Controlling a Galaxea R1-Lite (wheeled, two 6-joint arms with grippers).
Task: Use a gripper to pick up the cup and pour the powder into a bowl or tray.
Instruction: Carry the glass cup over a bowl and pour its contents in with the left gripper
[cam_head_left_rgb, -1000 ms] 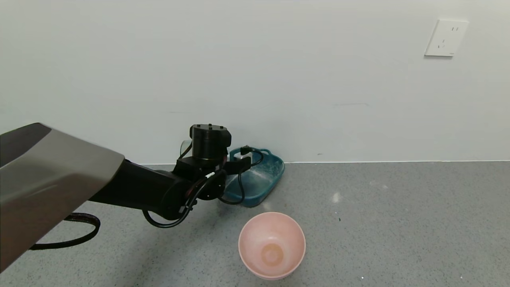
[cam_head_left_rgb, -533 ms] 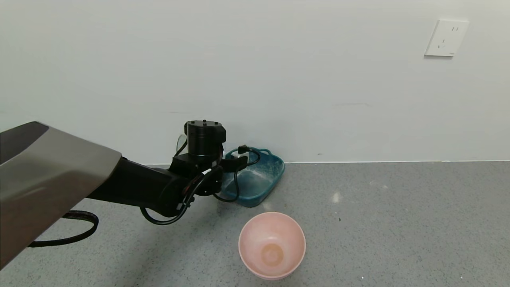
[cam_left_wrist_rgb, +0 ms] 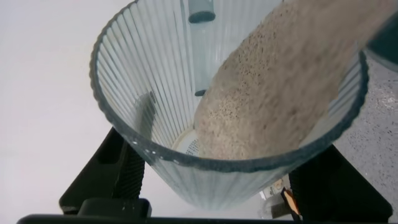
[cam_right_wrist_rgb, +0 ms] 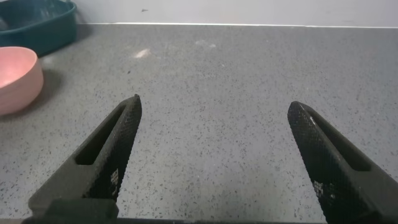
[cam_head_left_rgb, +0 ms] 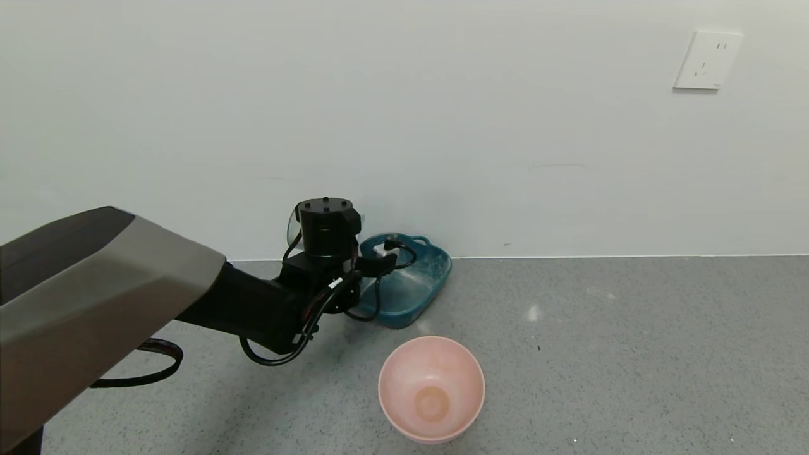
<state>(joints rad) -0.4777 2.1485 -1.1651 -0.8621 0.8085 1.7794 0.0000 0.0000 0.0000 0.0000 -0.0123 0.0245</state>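
My left gripper (cam_left_wrist_rgb: 224,183) is shut on the ribbed translucent cup (cam_left_wrist_rgb: 155,87), one black finger (cam_left_wrist_rgb: 121,171) on each side. The cup is tipped, and the beige powder (cam_left_wrist_rgb: 273,93) is pouring out over its rim. In the head view the left wrist (cam_head_left_rgb: 325,230) hangs beside the near-left edge of the dark teal basin (cam_head_left_rgb: 430,272) by the wall. Only a sliver of the cup (cam_head_left_rgb: 292,229) shows behind the wrist. The basin has whitish smears inside. My right gripper (cam_right_wrist_rgb: 214,124) is open and empty above the grey floor, out of the head view.
A round pink bowl (cam_head_left_rgb: 431,388) stands on the speckled grey floor in front of the basin; it also shows in the right wrist view (cam_right_wrist_rgb: 15,78), with the basin (cam_right_wrist_rgb: 31,25) beyond it. A white wall with a socket (cam_head_left_rgb: 708,60) runs behind.
The left forearm has shifted right and the wrist has shifted slightly left, still holding the cup beside the basin. The bowl and the basin have not moved.
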